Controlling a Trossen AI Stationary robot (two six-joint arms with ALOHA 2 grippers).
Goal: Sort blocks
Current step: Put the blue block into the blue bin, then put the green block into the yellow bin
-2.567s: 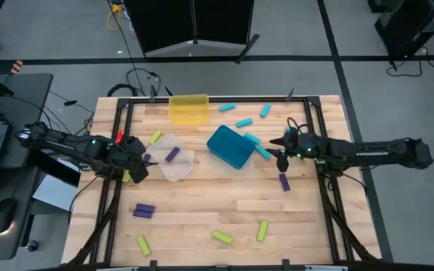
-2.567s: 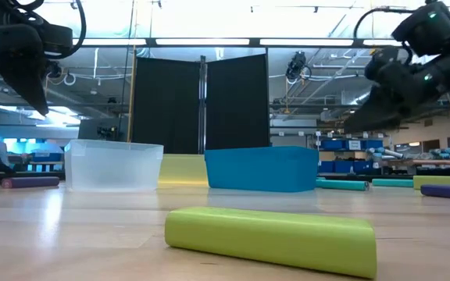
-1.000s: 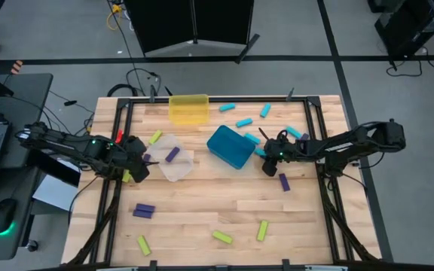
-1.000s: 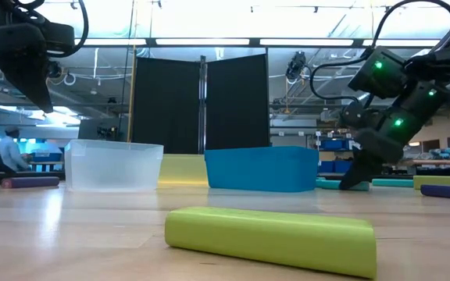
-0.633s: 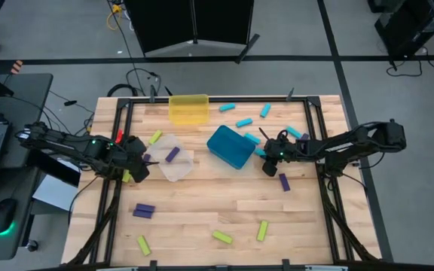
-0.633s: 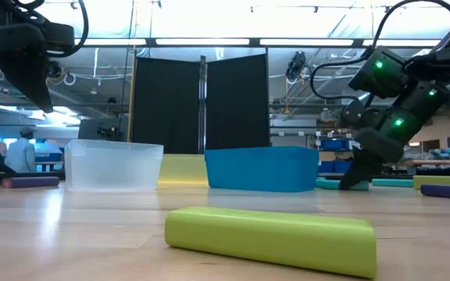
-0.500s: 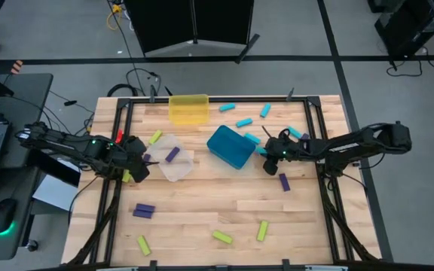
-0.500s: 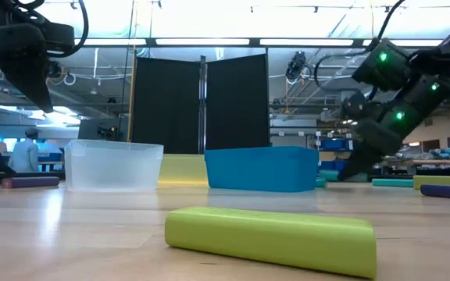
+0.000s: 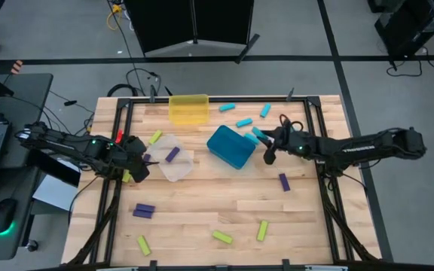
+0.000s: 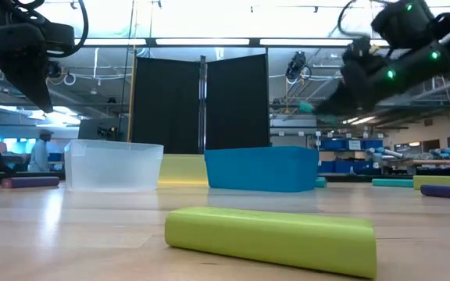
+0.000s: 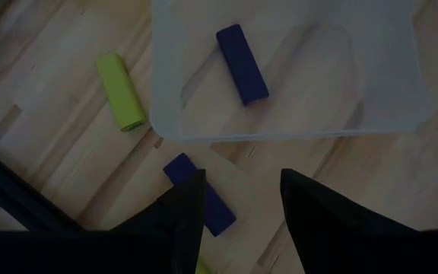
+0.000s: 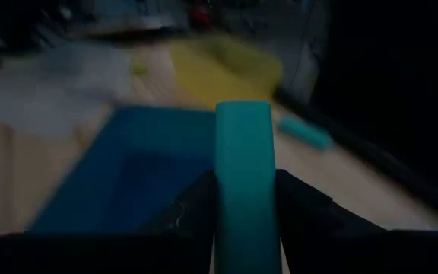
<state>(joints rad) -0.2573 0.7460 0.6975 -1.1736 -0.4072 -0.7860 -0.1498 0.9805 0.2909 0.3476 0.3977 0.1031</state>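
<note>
At the table's left side, the left gripper (image 9: 136, 159) hangs raised beside the clear bin (image 9: 173, 158), its fingers (image 11: 181, 221) parted with nothing seen between them in its wrist view; one purple block (image 11: 242, 53) lies inside that bin and another purple block (image 11: 200, 194) sits on the wood just outside its wall, under the fingertips, likely the next to be gathered there. A yellow-green block (image 11: 120, 91) lies close by on the table. At centre, the yellow bin (image 9: 188, 108) stands at the far edge and the teal bin (image 9: 230, 147) sits between the arms. To the right, the right gripper (image 9: 268, 147) is clamped on a cyan block (image 12: 243, 171), carried roughly level at the teal bin's right edge, apparently so it can be dropped in with its own colour. Other blocks lie scattered: cyan ones (image 9: 243, 122) behind the teal bin, a purple one (image 9: 283, 181) to its right, yellow-green ones (image 9: 222, 237) along the near edge.
</note>
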